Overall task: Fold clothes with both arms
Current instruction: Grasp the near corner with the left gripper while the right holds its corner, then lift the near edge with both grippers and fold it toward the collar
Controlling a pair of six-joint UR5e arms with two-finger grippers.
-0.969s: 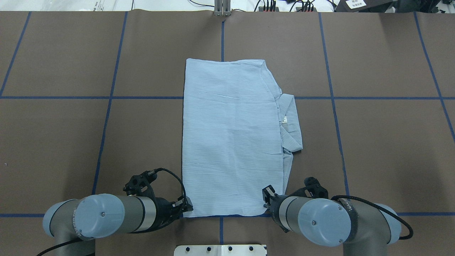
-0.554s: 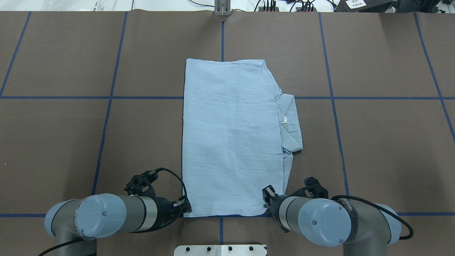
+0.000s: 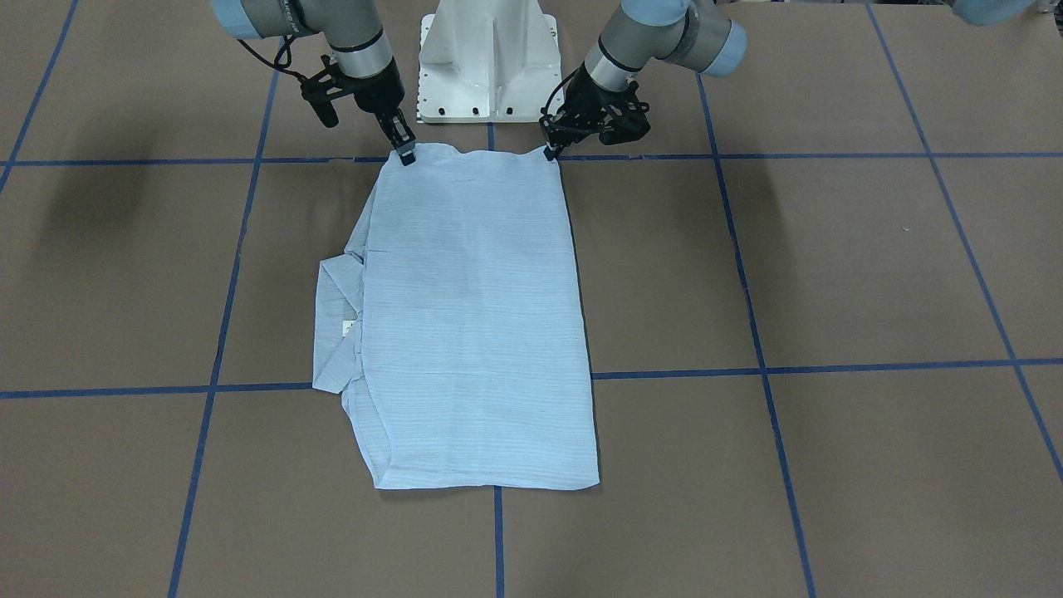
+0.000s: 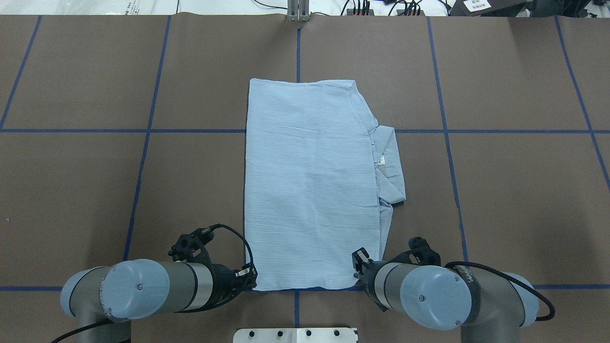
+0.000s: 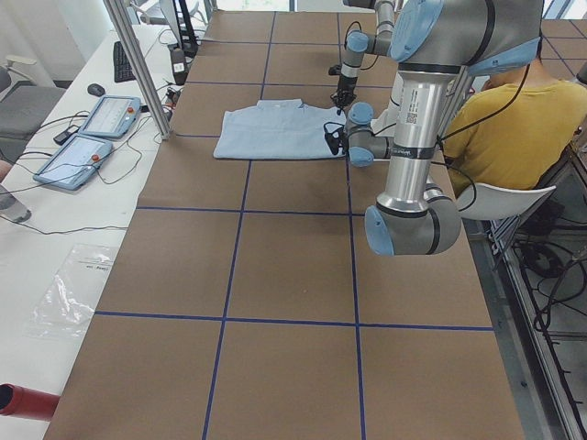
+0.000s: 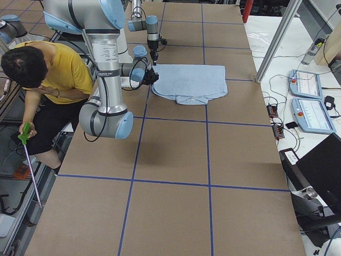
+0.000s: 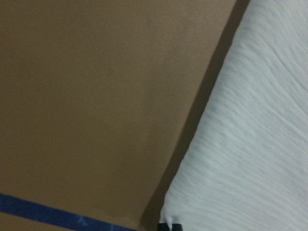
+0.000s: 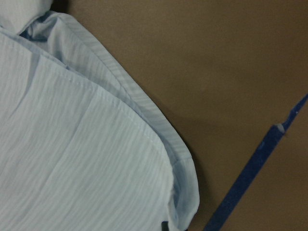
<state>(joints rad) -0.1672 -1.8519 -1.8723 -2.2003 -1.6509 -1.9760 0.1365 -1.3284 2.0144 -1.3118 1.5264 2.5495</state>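
Note:
The light-blue shirt (image 4: 310, 190) lies folded into a tall rectangle in the middle of the table, its collar (image 4: 388, 166) and white label poking out on the right side. My left gripper (image 4: 250, 280) is at the shirt's near left corner, shut on it, low on the table. My right gripper (image 4: 355, 272) is at the near right corner, shut on it. In the front-facing view the left gripper (image 3: 551, 149) and right gripper (image 3: 405, 155) both sit on the shirt's (image 3: 473, 332) edge nearest the base. Each wrist view shows a shirt corner (image 7: 250, 144) (image 8: 82, 159) running down to the fingertips.
The brown table cover carries blue tape lines (image 4: 143, 157). The white pedestal base (image 3: 488, 58) stands just behind the grippers. A metal post (image 4: 298, 12) and cables are at the far edge. A person in yellow (image 6: 48, 69) sits behind the robot.
My left gripper has closed from about half open to shut on the shirt's near left corner. The right arm and the shirt have not moved.

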